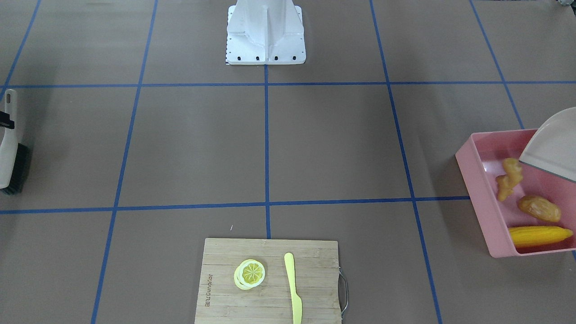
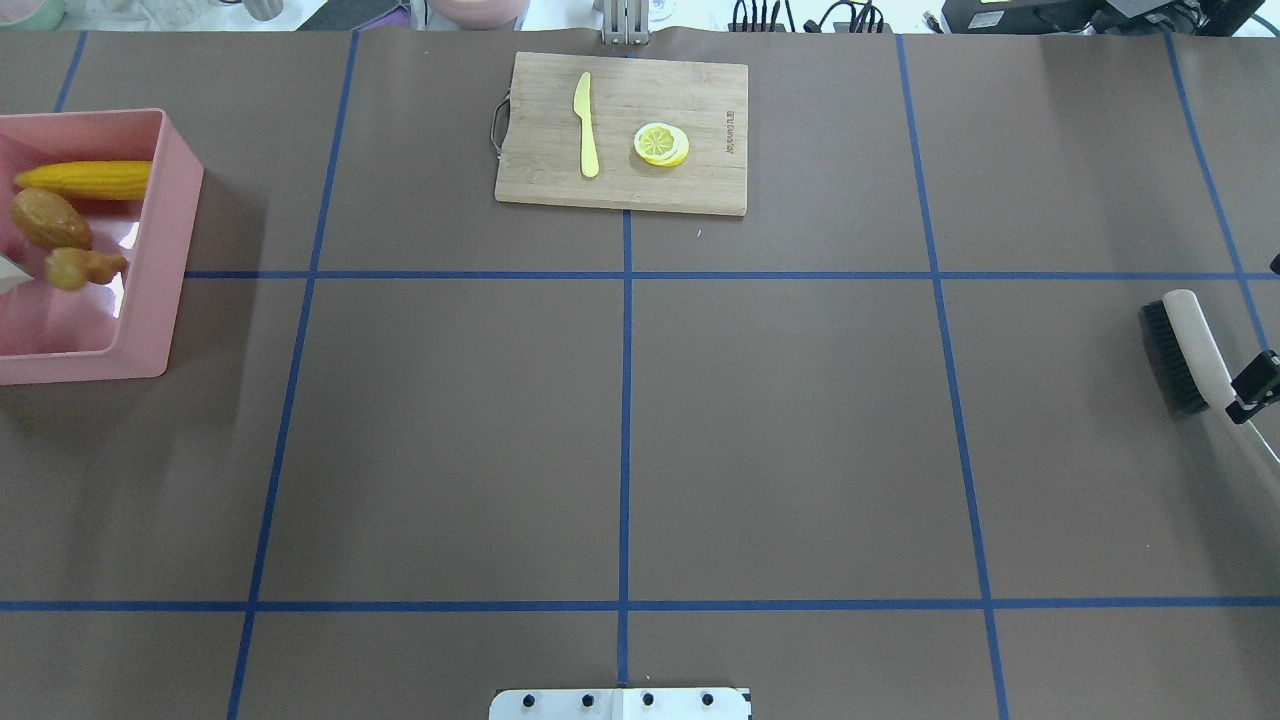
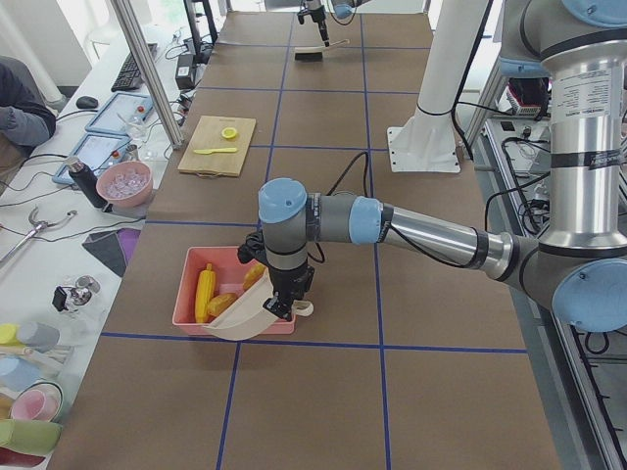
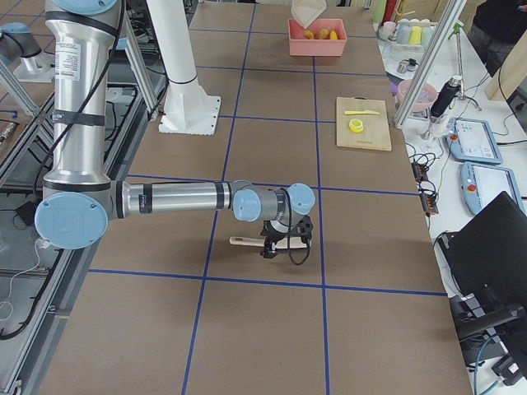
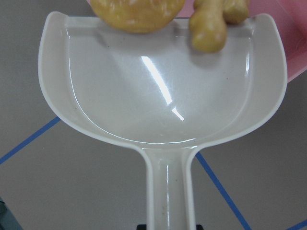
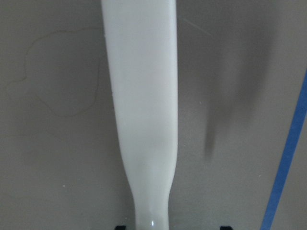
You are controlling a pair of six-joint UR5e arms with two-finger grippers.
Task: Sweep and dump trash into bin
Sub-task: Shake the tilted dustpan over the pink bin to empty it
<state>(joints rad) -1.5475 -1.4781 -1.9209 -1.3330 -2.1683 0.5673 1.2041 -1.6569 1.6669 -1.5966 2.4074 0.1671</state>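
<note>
The potato and the ginger are still dropping into the bin [image 1: 479,198], a big pink rectangular tub with tall smooth walls, directly below and in front of the left pincer [image 3: 284,302]. That pincer is clamped on the handle of the dustpan [image 5: 163,81] and holds it tilted, with its front lip over the bin.

From the left wrist cam, the glossy off-white pan fills the view. The potato [image 1: 539,208] and the ginger [image 1: 508,179] peek out just past its far lip. The potato is a brown oval with a slightly wrinkled skin. The ginger is tan and knobbly, with stubby lobes. The corn [image 1: 539,235] is a long yellow cob with an orange tint. It lies along the bin wall farthest from the left pincer, with the potato between it and the ginger. None of the three looks to be touching another.

The right pincer [image 2: 1245,395] is way off at the other end of the bench [image 2: 780,430], opening around the pale handle of the brush [image 2: 1190,340]. The black bristles point away from it and are low at the bench. I can't tell if they actually touch it.

The board [image 2: 620,135], with the lemon slices [image 2: 661,143] and the knife [image 2: 586,125], is well apart from both pincers.
</note>
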